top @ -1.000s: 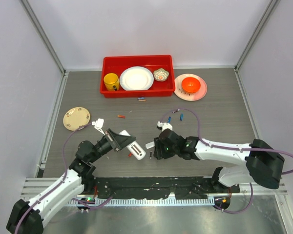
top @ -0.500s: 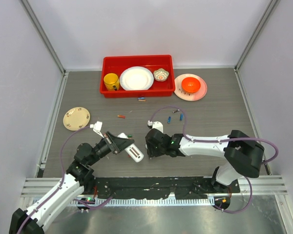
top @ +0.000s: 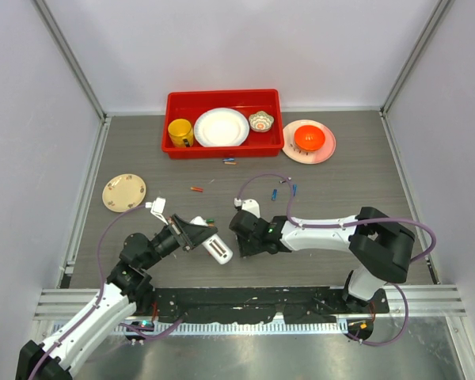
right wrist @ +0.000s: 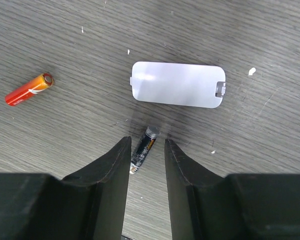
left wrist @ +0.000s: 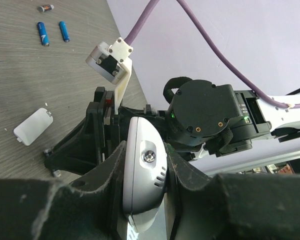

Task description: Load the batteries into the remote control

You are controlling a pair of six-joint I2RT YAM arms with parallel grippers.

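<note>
1. Left end effector (left wrist: 145, 167): clamped across width of remote control (left wrist: 141, 142), near front centre of worktop (top: 340, 182).
2. Right end effector (right wrist: 146, 141): fingers apart, straddled black battery (right wrist: 143, 148) lying on worktop; contact with it not evident.
3. White cover piece (right wrist: 177, 91): lay flat just beyond black battery.
4. Red-orange battery (right wrist: 28, 89): lay on worktop, apart from both.
</note>
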